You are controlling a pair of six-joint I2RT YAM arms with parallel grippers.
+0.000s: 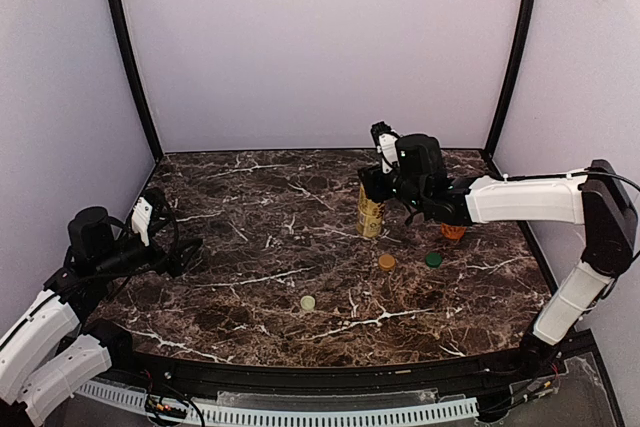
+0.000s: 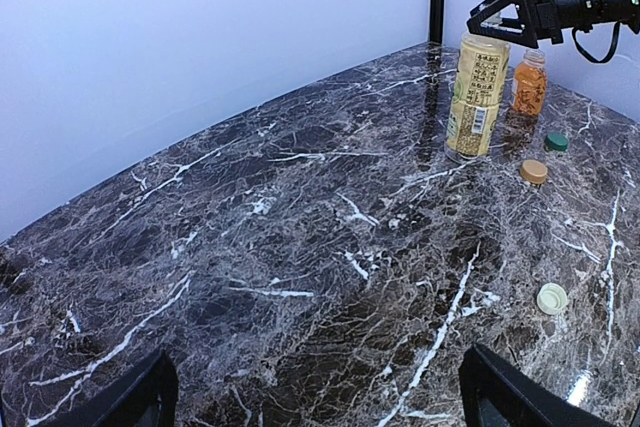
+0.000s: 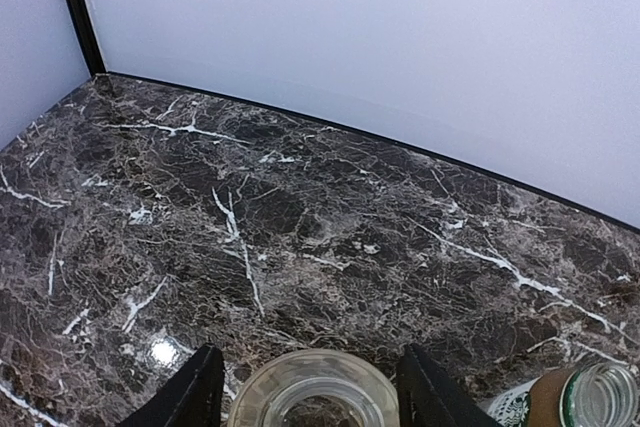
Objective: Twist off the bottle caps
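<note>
Just right of centre on the dark marbled table (image 1: 250, 247), seen from above, the right tool (image 1: 374, 185) sits at the top of the tall yellow-labelled plastic bottle (image 1: 370, 219); from the left wrist, the left tool (image 2: 320, 399) gapes, released; from the right wrist, fingers (image 3: 195, 397) flank that bottle's uncapped mouth, and I cannot tell whether they pinch it.

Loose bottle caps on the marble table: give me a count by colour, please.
Round orange-tan plastic cap: 1
Round green plastic cap: 1
Round pale cream plastic cap: 1
Total: 3
</note>
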